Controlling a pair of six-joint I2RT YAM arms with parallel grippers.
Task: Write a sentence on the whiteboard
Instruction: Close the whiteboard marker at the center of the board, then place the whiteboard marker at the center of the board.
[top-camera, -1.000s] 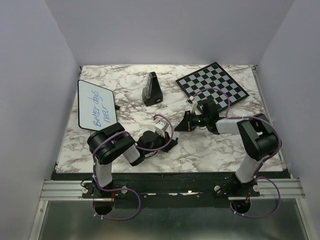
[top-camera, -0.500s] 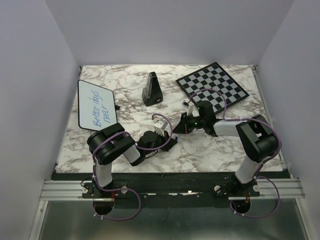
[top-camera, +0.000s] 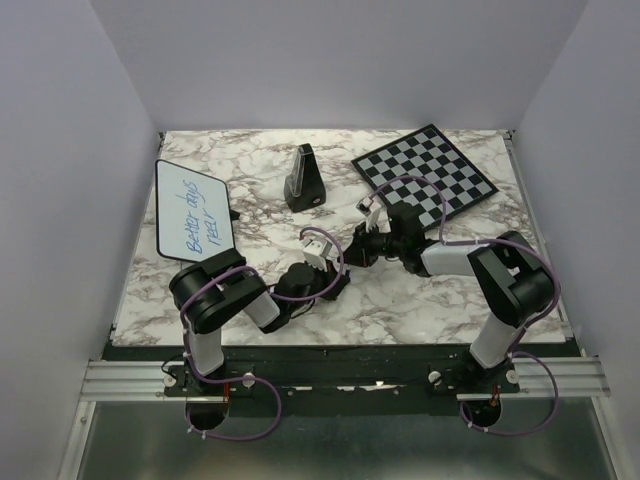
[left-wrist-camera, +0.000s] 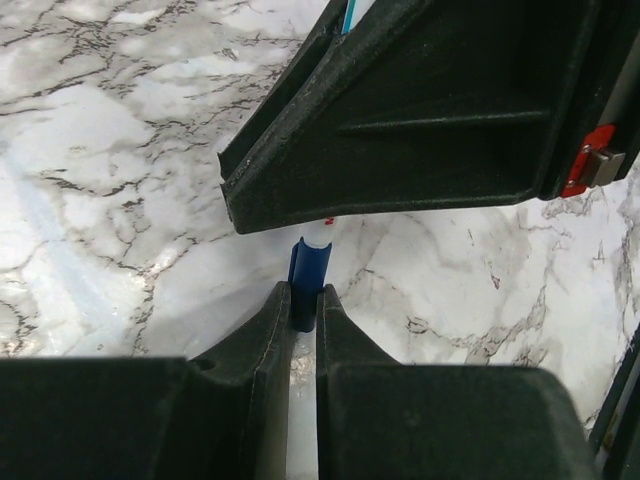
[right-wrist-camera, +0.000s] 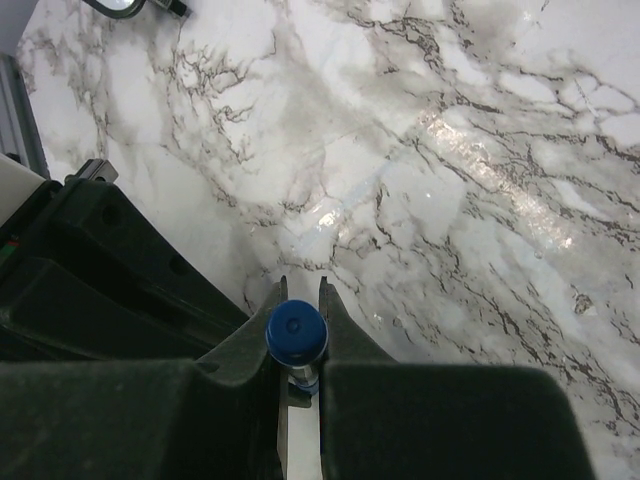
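Note:
The whiteboard (top-camera: 192, 210) lies at the table's far left, and the sentence (top-camera: 199, 222) runs across it in blue handwriting, two short lines. Both arms meet at mid-table, away from the board. My left gripper (top-camera: 340, 273) (left-wrist-camera: 304, 298) is shut on a short blue cap-like piece (left-wrist-camera: 306, 275). A bit of white barrel (left-wrist-camera: 326, 224) shows beyond it, under the right gripper's black body. My right gripper (top-camera: 358, 251) (right-wrist-camera: 298, 298) is shut on a marker (right-wrist-camera: 296, 331), and its round blue end faces the camera. The two grippers stand tip to tip.
A black-and-white chessboard (top-camera: 425, 172) lies tilted at the back right. A dark wedge-shaped object (top-camera: 303, 180) stands at the back centre. The marble tabletop (top-camera: 400, 310) ends at a black rail along the near edge, where the arm bases sit.
The right gripper has moved left with the marker, closing on the left gripper. The left gripper has also moved a little left. Both grips are unchanged.

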